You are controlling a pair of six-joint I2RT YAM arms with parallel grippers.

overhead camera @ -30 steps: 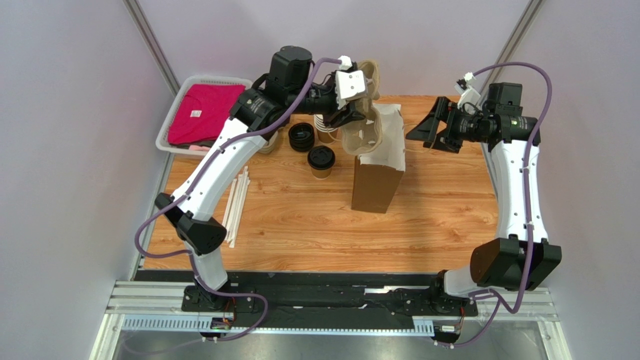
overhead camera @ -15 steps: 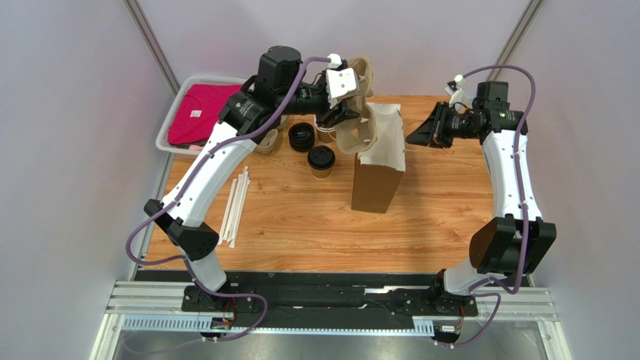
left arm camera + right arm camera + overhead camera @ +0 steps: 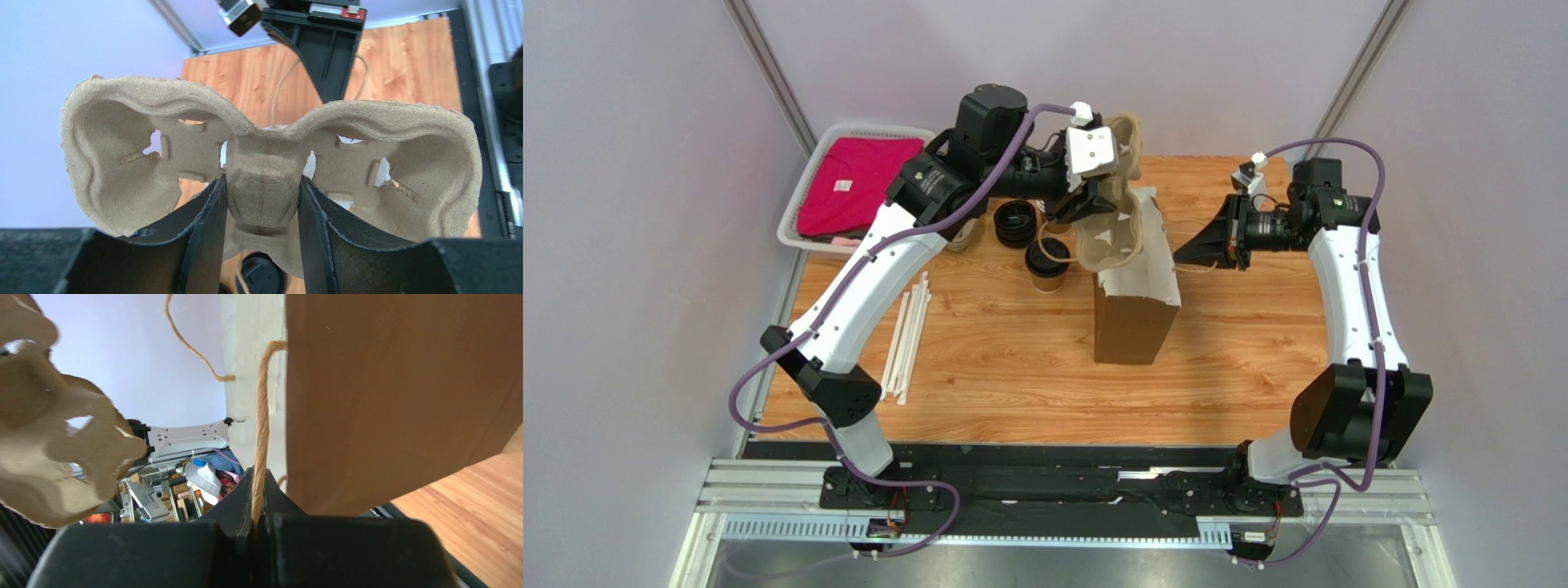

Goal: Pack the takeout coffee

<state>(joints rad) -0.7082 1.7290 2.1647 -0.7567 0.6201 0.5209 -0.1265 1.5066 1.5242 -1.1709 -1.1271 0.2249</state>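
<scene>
Wooden table [image 3: 1014,368] lies under both arms. The left arm reaches far and high. Its left gripper [image 3: 263,180], half open, pinches the cup tray [image 3: 123,141] above the paper bag [image 3: 1133,321]. The right arm bends inward, with the right gripper [image 3: 258,517] squeezed tight on the string handle [image 3: 263,416]. The takeout coffee [image 3: 1048,260] stands just left of the bag.

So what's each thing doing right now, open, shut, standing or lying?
Left gripper: shut on the beige moulded-pulp cup carrier, held in the air.
Right gripper: shut on the twine handle of the brown paper bag.
Brown paper bag: standing, top open.
Small brown paper coffee cup: upright, black lid on.
White paper straws: lying flat.
Pink shirt: folded, in the white basket.
</scene>
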